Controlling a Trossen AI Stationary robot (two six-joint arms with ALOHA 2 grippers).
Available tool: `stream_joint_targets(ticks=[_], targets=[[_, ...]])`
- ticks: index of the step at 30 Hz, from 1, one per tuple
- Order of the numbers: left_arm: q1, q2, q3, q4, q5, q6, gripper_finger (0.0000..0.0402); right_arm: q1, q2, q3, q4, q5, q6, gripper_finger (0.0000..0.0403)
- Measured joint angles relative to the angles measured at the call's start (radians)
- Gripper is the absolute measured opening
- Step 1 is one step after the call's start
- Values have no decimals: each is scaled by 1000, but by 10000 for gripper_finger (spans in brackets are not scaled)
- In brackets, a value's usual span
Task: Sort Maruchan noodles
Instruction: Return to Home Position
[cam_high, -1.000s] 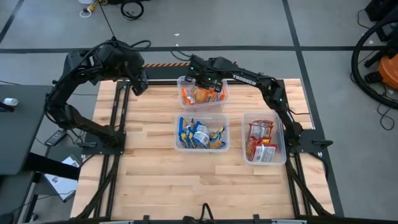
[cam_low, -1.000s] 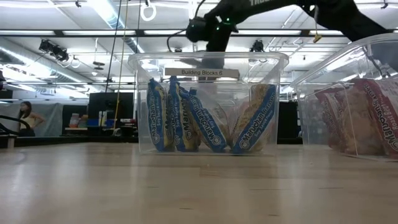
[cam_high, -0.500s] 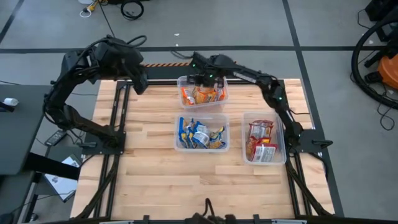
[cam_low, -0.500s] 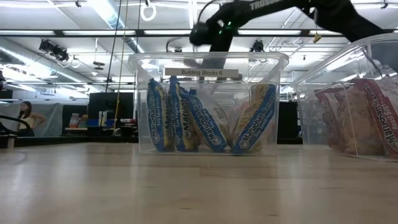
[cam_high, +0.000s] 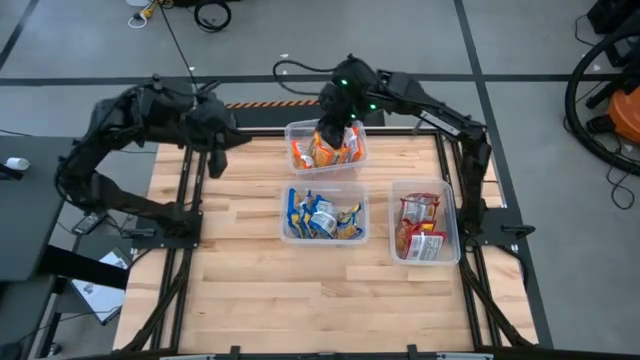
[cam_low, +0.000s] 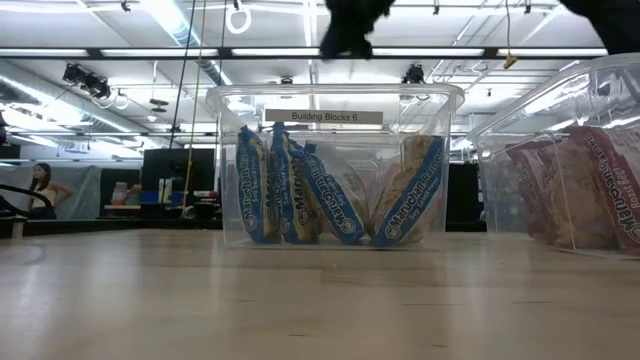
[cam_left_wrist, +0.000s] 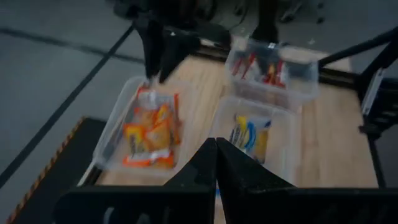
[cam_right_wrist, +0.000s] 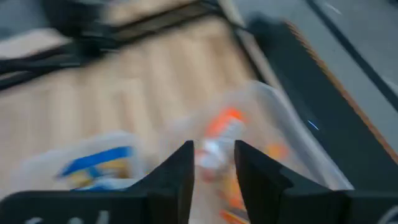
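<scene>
Orange-yellow Maruchan packets (cam_high: 325, 150) lie in a clear tub (cam_high: 295, 130) at the table's far edge. Blue-silver packets (cam_high: 322, 214) stand on edge in the middle tub (cam_low: 335, 100), and red-white packets (cam_high: 420, 225) fill the right tub (cam_high: 452, 215). My right gripper (cam_high: 333, 128) hangs open above the orange tub, holding nothing; in its wrist view the orange packets (cam_right_wrist: 217, 134) show blurred past the right gripper (cam_right_wrist: 214, 155). My left gripper (cam_high: 216, 165) is shut and empty over the table's far left part; in its own view the left gripper (cam_left_wrist: 216, 146) points toward the tubs.
The three tubs sit close together on the far and right half of the wooden table (cam_high: 240, 280). Bare wood stretches over the near and left parts. Black frame rails (cam_high: 185, 200) run along both sides. A person (cam_low: 42, 185) sits far back in the room.
My right gripper has risen from low over the orange tub to well above it, and the arm has folded upward; in the low view it climbs toward the picture's top. My left gripper has drifted a little toward the near edge. The packets stay in their tubs.
</scene>
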Motion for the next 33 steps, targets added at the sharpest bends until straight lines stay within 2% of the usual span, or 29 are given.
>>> stream_joint_targets(ticks=[2, 6, 9, 14, 18, 22, 25, 29, 33], targets=[[-15, -40, -105, 109, 11, 3, 11, 31, -29, 0, 12, -86, -50, 94], [-29, -114, -331, 306, 103, 25, 11, 82, -80, 0, 15, -204, -147, 46], [-34, -142, -460, 376, 90, -5, 11, 106, -108, -1, 13, -254, -175, 11], [-25, -138, -579, 371, -15, -29, 11, 150, -163, -1, 11, -204, -173, 15], [-27, -136, -659, 377, -16, -77, 11, 186, -198, -1, 11, -155, -182, 7], [-27, -137, -736, 464, -23, -124, 11, 222, -228, -1, 14, -144, -201, 8], [-26, -149, -809, 603, -30, -158, 11, 255, -237, -1, 13, -144, -204, 10], [-26, -192, -939, 851, -7, -110, 11, 287, -267, -1, 37, -143, -197, 5], [-25, -283, -1046, 965, 4, -98, 11, 303, -329, -58, 90, -110, -168, 6]])
